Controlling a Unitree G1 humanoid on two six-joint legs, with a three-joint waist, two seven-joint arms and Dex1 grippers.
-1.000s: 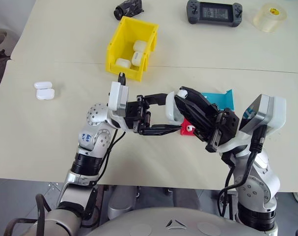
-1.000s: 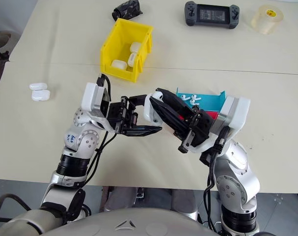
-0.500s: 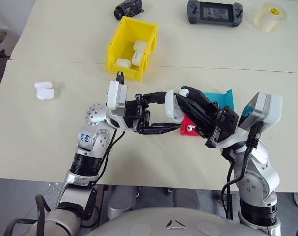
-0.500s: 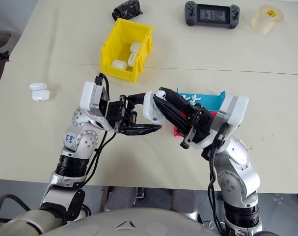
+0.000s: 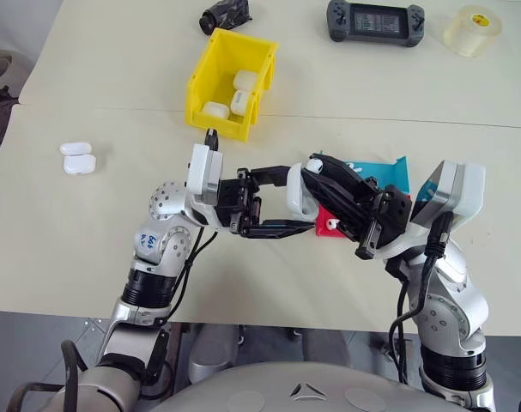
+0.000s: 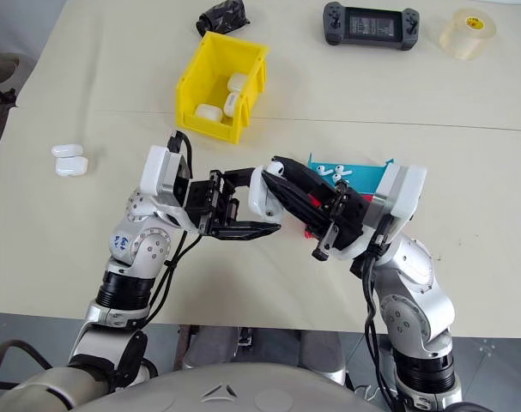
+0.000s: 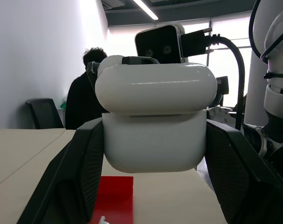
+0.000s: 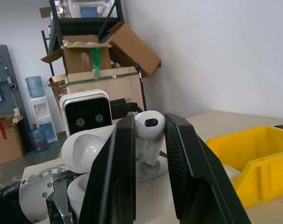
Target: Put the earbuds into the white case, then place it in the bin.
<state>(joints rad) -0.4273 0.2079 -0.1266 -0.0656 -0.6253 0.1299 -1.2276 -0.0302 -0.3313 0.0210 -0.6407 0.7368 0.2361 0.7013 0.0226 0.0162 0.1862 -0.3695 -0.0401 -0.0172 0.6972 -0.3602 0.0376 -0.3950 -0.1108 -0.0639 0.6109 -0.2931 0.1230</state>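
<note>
My left gripper [image 5: 293, 199] is shut on the white case [image 7: 153, 140], holding it above the middle of the table. In the right wrist view the case's lid [image 8: 85, 148] stands flipped open. My right gripper [image 5: 317, 166] is shut on one of the earbuds [image 8: 149, 125], head up, with its stem reaching down to the case's open top. The yellow bin [image 5: 200, 84] stands further back to the left, apart from both grippers, with several white cases [image 5: 234, 94] inside. More earbuds [image 6: 332, 172] lie in the blue tray [image 6: 367, 178].
A red tray [image 5: 323, 216] with an earbud [image 5: 331, 225] lies below the grippers. One more white case lies open at the table's left. At the far edge are a black game console [image 5: 374, 21], a tape roll [image 5: 472, 30] and a black object [image 5: 224, 15].
</note>
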